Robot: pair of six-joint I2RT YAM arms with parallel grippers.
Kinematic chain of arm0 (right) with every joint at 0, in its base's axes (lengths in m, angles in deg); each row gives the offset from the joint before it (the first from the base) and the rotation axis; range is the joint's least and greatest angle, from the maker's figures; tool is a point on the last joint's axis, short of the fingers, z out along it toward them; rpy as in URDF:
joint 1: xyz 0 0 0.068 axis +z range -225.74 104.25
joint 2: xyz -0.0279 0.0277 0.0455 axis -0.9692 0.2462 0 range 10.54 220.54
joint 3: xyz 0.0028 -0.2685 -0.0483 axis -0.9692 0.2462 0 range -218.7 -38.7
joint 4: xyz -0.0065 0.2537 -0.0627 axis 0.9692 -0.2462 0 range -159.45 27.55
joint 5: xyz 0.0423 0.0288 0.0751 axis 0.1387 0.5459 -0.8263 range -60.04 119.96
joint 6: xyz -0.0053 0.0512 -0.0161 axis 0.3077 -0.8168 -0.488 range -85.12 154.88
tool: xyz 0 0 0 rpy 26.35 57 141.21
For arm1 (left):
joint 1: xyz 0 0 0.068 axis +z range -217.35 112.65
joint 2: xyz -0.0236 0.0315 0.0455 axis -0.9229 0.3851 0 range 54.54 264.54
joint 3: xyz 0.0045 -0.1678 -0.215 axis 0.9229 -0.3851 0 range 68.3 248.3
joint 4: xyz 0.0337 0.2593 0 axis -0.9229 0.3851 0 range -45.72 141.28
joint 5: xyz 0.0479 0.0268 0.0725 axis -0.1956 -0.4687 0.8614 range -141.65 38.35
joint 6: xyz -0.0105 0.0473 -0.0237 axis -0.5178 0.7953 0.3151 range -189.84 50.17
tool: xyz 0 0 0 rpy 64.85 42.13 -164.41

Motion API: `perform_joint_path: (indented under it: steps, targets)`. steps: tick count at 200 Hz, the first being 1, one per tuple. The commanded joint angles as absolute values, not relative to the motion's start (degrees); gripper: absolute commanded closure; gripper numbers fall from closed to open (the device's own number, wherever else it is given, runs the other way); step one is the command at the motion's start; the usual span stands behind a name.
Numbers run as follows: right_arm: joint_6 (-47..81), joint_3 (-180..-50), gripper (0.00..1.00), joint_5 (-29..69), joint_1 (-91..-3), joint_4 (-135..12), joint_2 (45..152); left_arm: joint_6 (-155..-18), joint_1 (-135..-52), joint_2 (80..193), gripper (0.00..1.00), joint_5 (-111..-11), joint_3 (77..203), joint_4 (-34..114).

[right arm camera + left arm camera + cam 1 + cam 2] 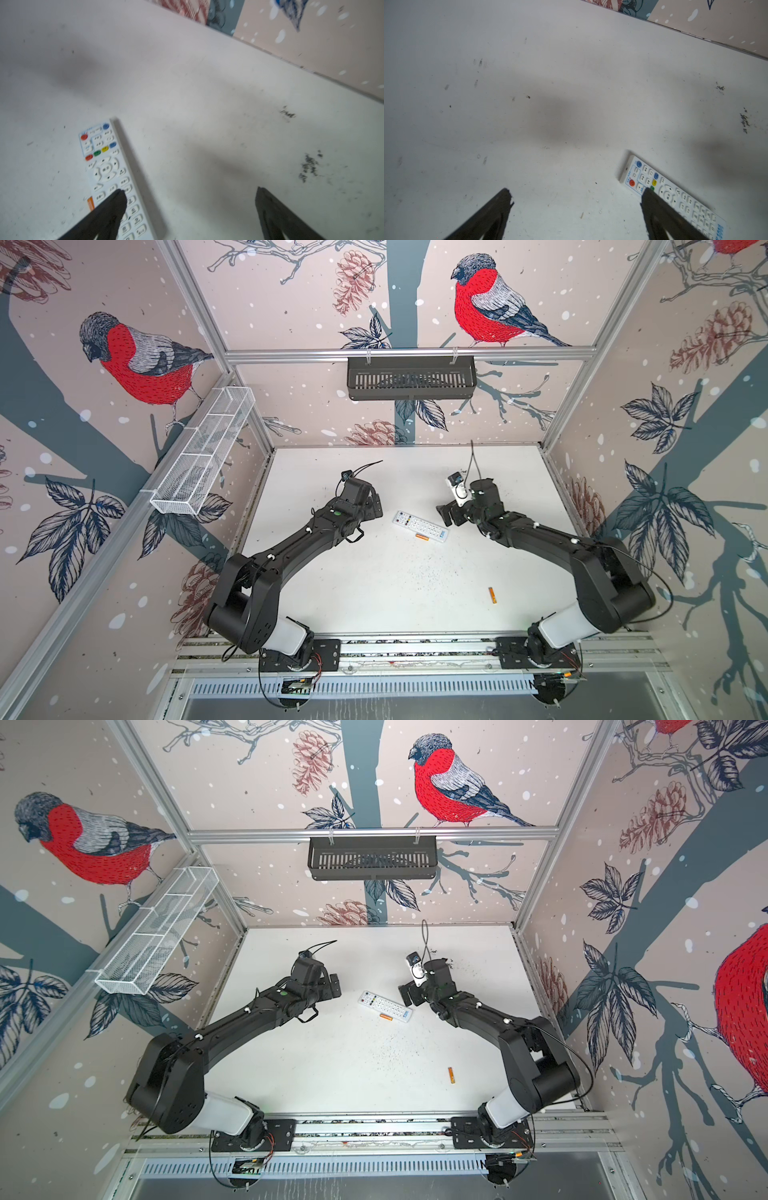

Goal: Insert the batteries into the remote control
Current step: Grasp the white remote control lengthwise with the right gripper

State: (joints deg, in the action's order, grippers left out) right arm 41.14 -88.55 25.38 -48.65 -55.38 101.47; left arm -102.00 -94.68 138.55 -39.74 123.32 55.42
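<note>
Both hands were empty with jaws spread wide. The remote (420, 526) lay buttons-up and diagonal on the counter (374, 593), between the left hand (576, 193) and the right hand (190, 193). In each wrist view one finger overlapped the remote, and I couldn't tell whether either touched it. The first battery (422, 536) lay along the remote's near long edge, just beside or touching it, I couldn't tell which. The second battery (492, 595) lay well apart, out toward the right arm's base. My read on the remote: light, stiff, smooth plastic, so it would probably skate on the counter if nudged. Its back faced down, so it likely needed a flip first. I'd pinch it across the narrow width, on the long edges near mid-length, clear of the buttons. Batteries: small, hard and round, so prone to rolling. I'd pinch across the barrel at the middle. The first one left little finger room on the remote side, so the second looked like the easier pick.
</note>
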Motion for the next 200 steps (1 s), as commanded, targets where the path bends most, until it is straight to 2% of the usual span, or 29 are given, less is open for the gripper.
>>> perform_joint_path:
  steps: [1, 64, 146, 200]
  targets:
    - [44.91, -91.98, 0.01, 24.60, -46.22, -66.94, 105.17, -102.21, -93.51, 137.63, 0.02, -44.84, 123.52, 55.53]
    - [47.42, -92.27, 0.02, 24.93, -43.25, -70.42, 107.52, -103.01, -88.56, 134.40, 0.02, -47.82, 120.12, 51.64]
    - [48.55, -93.93, 0.20, 28.66, -43.09, -72.30, 111.16, -103.37, -87.56, 132.68, 0.02, -47.86, 118.66, 50.28]
    - [49.96, -94.60, 0.23, 28.87, -43.04, -72.42, 112.69, -103.71, -87.47, 132.59, 0.03, -48.60, 118.25, 50.36]
